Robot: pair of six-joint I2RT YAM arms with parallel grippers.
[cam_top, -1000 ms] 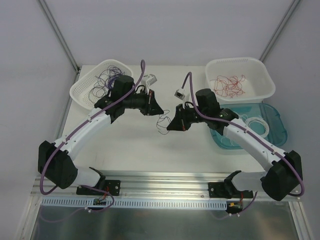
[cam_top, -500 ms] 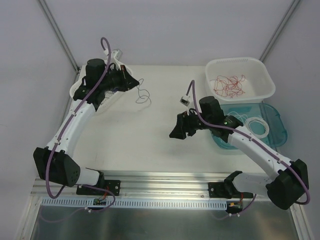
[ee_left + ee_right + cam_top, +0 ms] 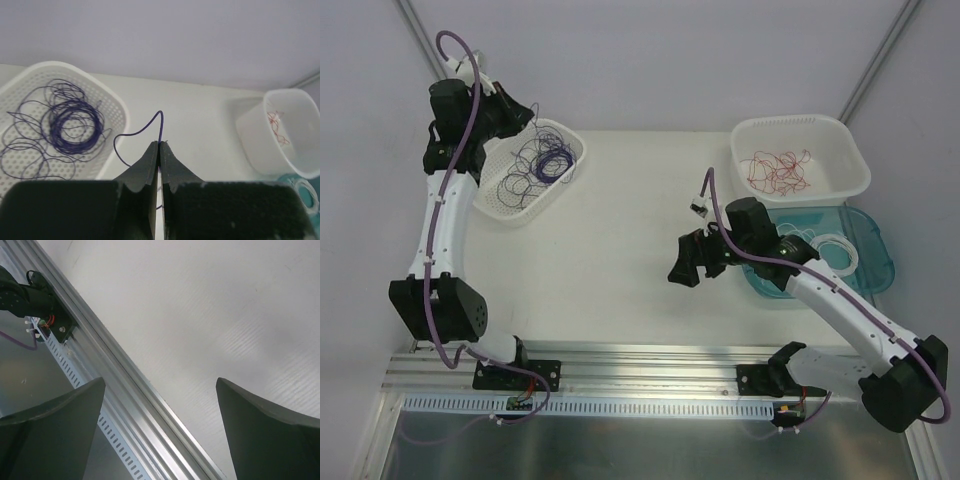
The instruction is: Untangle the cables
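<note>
Cables are sorted by colour. The purple cables (image 3: 533, 163) loop loosely in the white basket (image 3: 490, 205) at far left. The red cables (image 3: 775, 165) lie in the white tub (image 3: 790, 123) at far right. One white cable (image 3: 838, 248) is coiled in the teal tray (image 3: 875, 265) just in front of that tub. My left gripper (image 3: 160, 144) hangs high by the basket's far left corner, jaws pressed together on a single purple strand (image 3: 141, 131). It arcs up from the tips and curls down toward the basket's rim; I cannot tell where its free end lies. My right gripper (image 3: 159, 382) hovers over the table (image 3: 620, 260) just left of the tray, jaws wide apart, holding nothing. Its wrist view gives me mostly tabletop and the aluminium rail (image 3: 145, 410) at the near edge.
</note>
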